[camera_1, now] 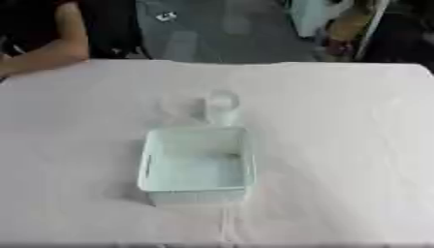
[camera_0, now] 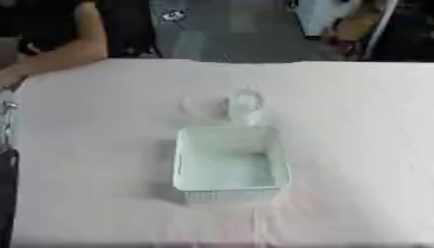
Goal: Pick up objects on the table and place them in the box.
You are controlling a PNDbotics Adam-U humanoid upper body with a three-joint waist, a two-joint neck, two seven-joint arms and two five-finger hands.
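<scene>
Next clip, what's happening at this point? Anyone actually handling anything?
Nothing is being handled. A pale box sits near the middle of the table and looks empty. Just beyond its far edge is a clear object, perhaps a cup or jar, not yet picked up. Neither robot hand is in view. A person's arm rests at the far left corner.

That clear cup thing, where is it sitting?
The clear cup stands near the table's middle, just behind the far wall of the pale box, on the pink tablecloth.
</scene>
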